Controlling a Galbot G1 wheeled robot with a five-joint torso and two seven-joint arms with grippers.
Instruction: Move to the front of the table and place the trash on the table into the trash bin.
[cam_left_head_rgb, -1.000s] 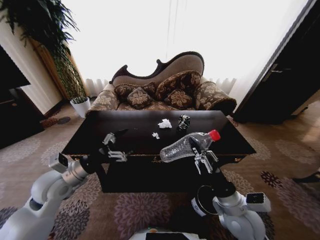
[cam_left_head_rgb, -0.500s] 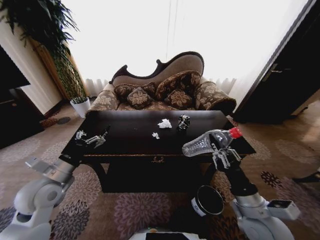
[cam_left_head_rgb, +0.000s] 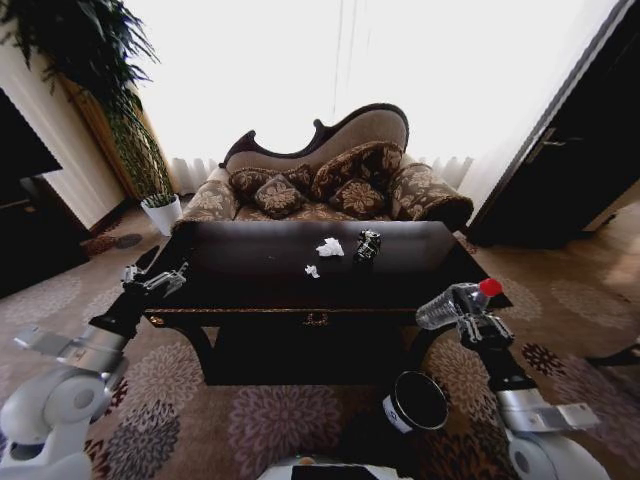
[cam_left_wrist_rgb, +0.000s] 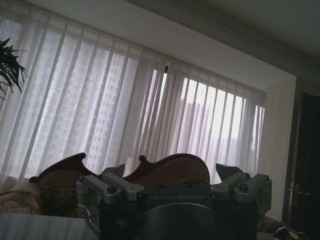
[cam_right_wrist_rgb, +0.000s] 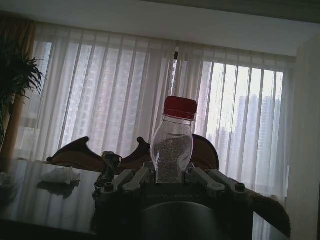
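The dark glossy table (cam_left_head_rgb: 260, 272) stands in front of me. On it lie a crushed dark can (cam_left_head_rgb: 368, 244), a white crumpled paper (cam_left_head_rgb: 329, 247) and a smaller white scrap (cam_left_head_rgb: 312, 271). My right gripper (cam_left_head_rgb: 479, 326) is shut on the clear bottle with the red cap (cam_left_head_rgb: 455, 302), holding it off the table's right front corner, above and to the right of the black trash bin (cam_left_head_rgb: 415, 402) on the carpet. In the right wrist view the bottle (cam_right_wrist_rgb: 173, 145) stands between the fingers of the right gripper (cam_right_wrist_rgb: 172, 176), with the can (cam_right_wrist_rgb: 107, 167) beyond. My left gripper (cam_left_head_rgb: 152, 276) hangs open at the table's left end.
A patterned sofa (cam_left_head_rgb: 330, 170) stands behind the table. A white plant pot (cam_left_head_rgb: 160, 212) with a tall plant is at the back left. Dark furniture lines the left wall and a dark door (cam_left_head_rgb: 570, 160) the right. Carpet lies around the bin.
My right gripper has carried the bottle rightward and lower, from over the table's front to beyond its right corner. My left arm has drawn back to the left.
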